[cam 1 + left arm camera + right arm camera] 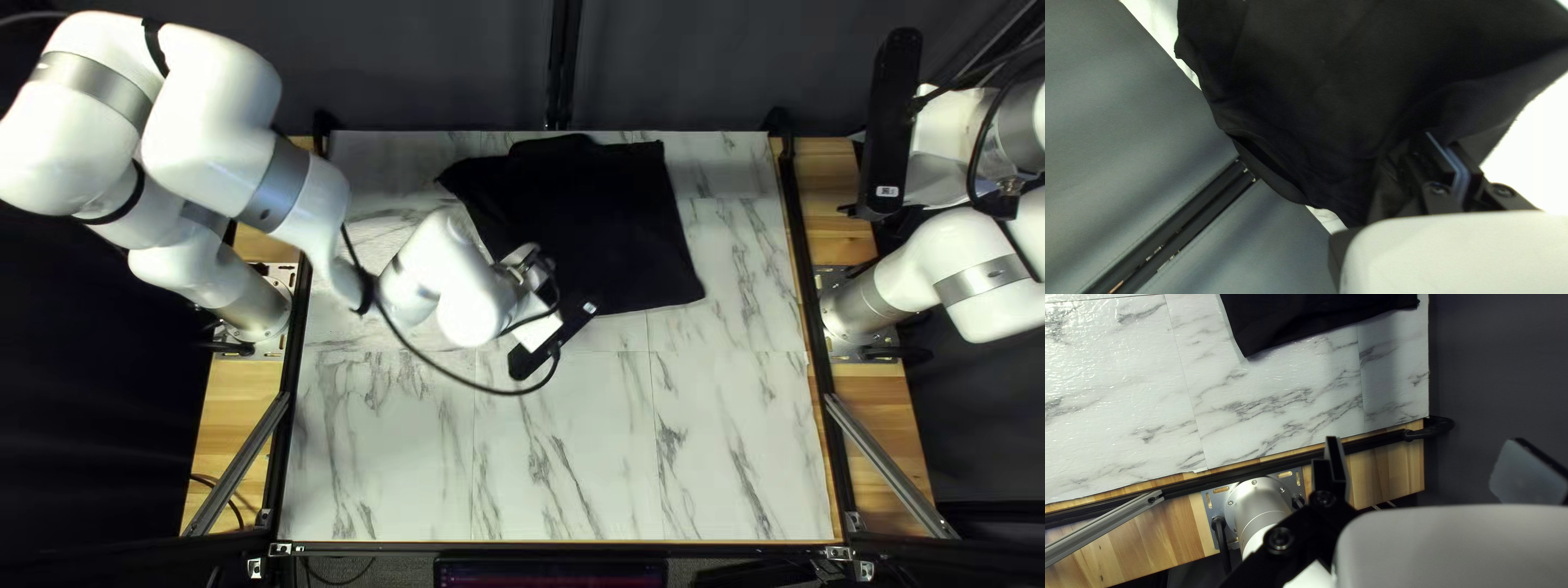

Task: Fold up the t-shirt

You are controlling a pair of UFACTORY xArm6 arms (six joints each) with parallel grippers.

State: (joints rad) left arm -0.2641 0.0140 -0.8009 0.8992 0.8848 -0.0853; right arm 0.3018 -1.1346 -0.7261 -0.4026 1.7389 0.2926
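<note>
The black t-shirt (593,223) lies at the far middle of the table in the top left view, its near-left part hidden by my left arm. My left gripper (531,265) is over that part. From the left wrist, dark cloth of the t-shirt (1306,87) rises in folds toward my left gripper (1451,158), whose fingers are shut on it. My right gripper (852,209) is raised beyond the table's right edge, away from the cloth. In the right wrist view my right gripper (1423,465) is wide open with nothing between its fingers, and a t-shirt corner (1263,335) lies ahead.
Marble-patterned tabletop (566,446) shows in front of the cloth and along its right side. Black rails (807,294) border the table. A cable (435,374) loops from my left arm over the tabletop. A dark curtain (435,65) hangs behind the far edge.
</note>
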